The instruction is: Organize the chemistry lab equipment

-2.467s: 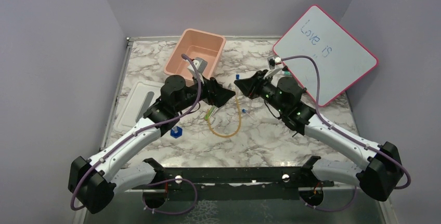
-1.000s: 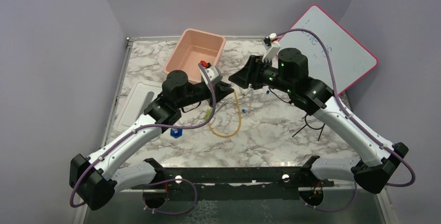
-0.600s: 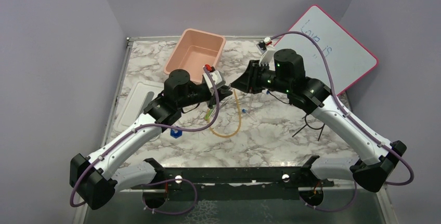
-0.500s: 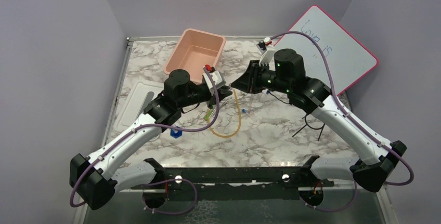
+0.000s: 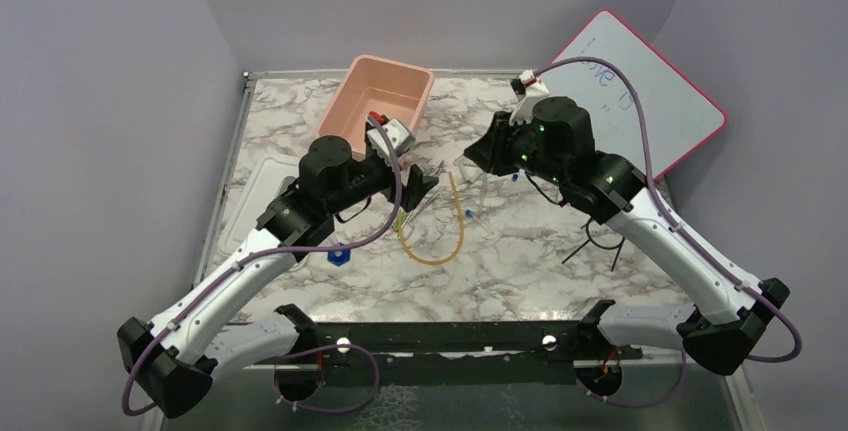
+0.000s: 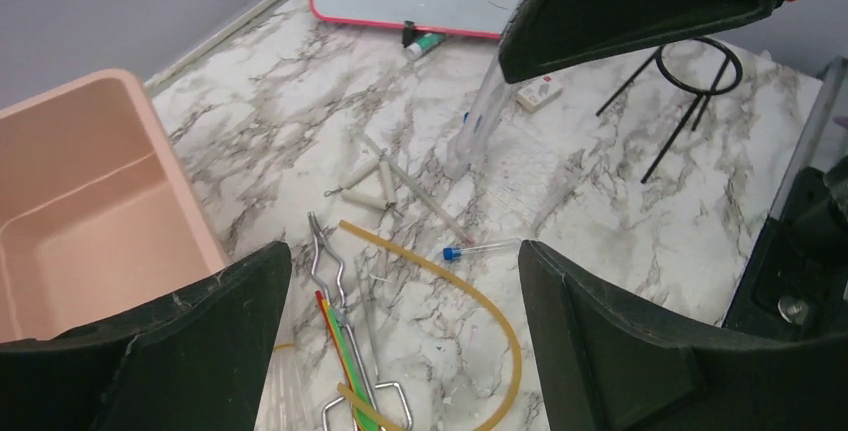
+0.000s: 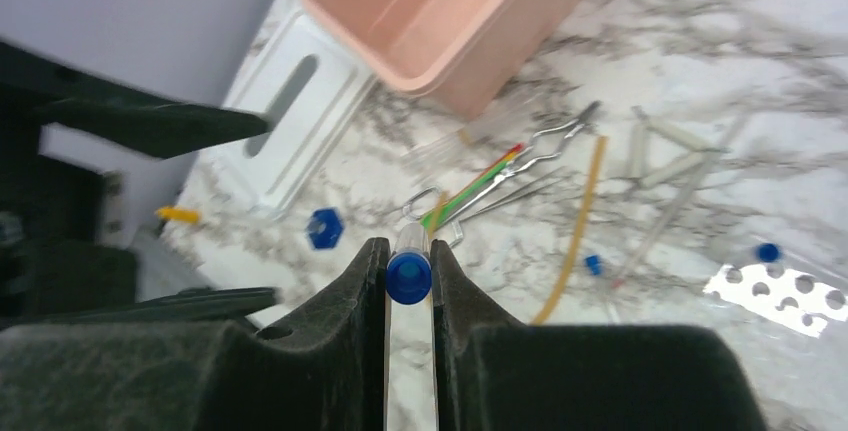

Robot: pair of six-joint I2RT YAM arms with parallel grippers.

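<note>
Right wrist view: the right gripper [image 7: 408, 249] is seen clamped on a clear test tube [image 7: 408, 277] with a blue cap, which is pinched between both fingers.
Held tube, from the left wrist: it hangs slightly tilted below the right gripper. Its lower end is clear of the table [image 5: 520, 281].
Left gripper [image 6: 402, 256]: the fingers are spread wide with nothing between them, and are held over the loose items beside the tub [image 5: 385, 91].
Amber tube [image 5: 440, 241]: it is laid in a U at mid-table, between the two grippers.
Tongs [image 6: 335, 281]: they are laid flat just beside the amber tube, on the tub side, alongside the green tool [image 6: 345, 351].
Second test tube [image 6: 480, 248]: it is blue-capped and lies flat against the amber tube's curve.
Wire ring [image 6: 700, 66]: it is black, stands on thin legs right of centre, and is partly covered by the right arm in the top view.
Blue piece [image 5: 338, 256]: it is hexagonal and is set on the table near the lid [image 5: 262, 196], under the left arm.
Tub: it is pink and open, and is placed at the back of the table, just left of centre.
Lid: it is white and lies flat at the left edge, apart from the tub.
Whiteboard [image 5: 640, 101]: it is red-framed and is propped at the far right.
</note>
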